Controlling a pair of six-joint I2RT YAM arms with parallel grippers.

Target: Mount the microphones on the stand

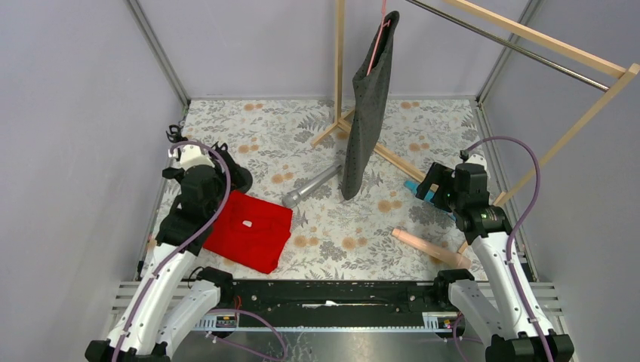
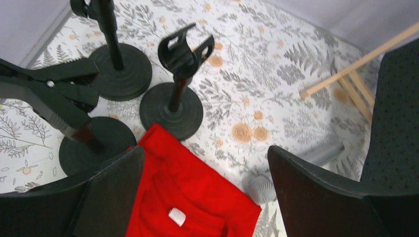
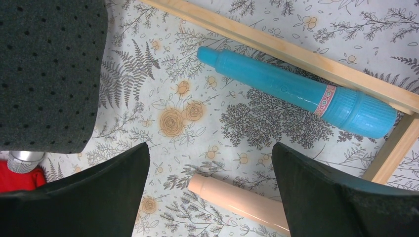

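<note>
Cyan microphone (image 3: 296, 89): pink lettered band (image 3: 327, 100), unreadable. Red cloth (image 2: 197, 192): white tag (image 2: 176, 216), illegible. Both arms' jaws spread, empty.

I look down on plain pale grey walls (image 1: 75, 90) closing three sides, joined by slim metal corner posts (image 1: 158, 51). The table wears a white cloth (image 1: 332, 219) printed with grey ferns and orange flowers. A light wooden rack (image 1: 339, 60) stands at the back right, with a metal rail (image 1: 513, 47) crossing overhead. The light is soft and even.
</note>
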